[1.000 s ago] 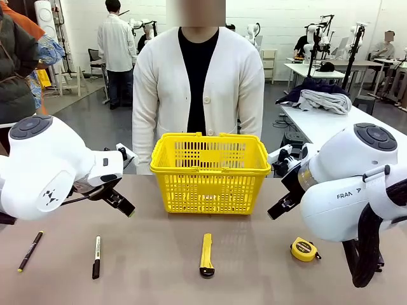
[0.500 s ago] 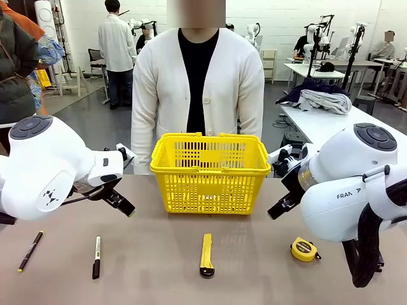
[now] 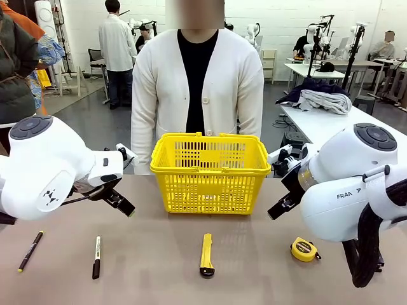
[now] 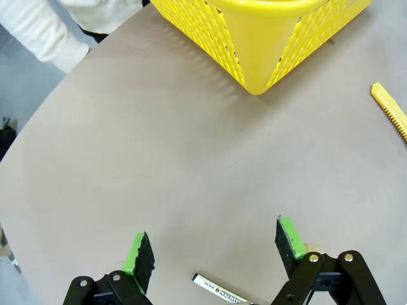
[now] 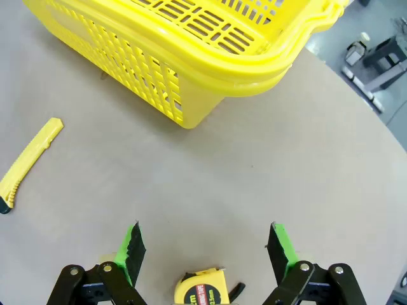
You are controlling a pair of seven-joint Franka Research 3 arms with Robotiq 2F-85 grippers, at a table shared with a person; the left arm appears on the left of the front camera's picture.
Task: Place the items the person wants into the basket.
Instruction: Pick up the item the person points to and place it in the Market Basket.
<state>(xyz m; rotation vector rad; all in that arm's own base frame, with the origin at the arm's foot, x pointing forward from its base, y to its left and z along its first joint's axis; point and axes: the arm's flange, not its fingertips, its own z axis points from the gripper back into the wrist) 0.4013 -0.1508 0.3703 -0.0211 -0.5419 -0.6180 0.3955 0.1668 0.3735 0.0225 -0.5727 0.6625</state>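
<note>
The yellow basket [image 3: 210, 173] stands mid-table in front of the person [image 3: 198, 82] in a white cardigan, whose arms hang down. On the near table lie a thin black pen [image 3: 30, 250], a black marker [image 3: 96, 257] with a white band and a slim yellow utility knife [image 3: 206, 254]. My left gripper [image 3: 125, 206] hovers open left of the basket, above the marker's tip [image 4: 219, 292], with the basket corner [image 4: 257, 47] ahead. My right gripper [image 3: 277, 210] hovers open to the right of the basket, with the basket [image 5: 191, 57] and the utility knife [image 5: 28, 165] in its wrist view.
A round yellow tape measure [image 3: 304, 249] lies at the near right, just under the right gripper's fingers [image 5: 202, 291]. Bare brown table spreads between the tools and the basket. Other tables and people stand farther back.
</note>
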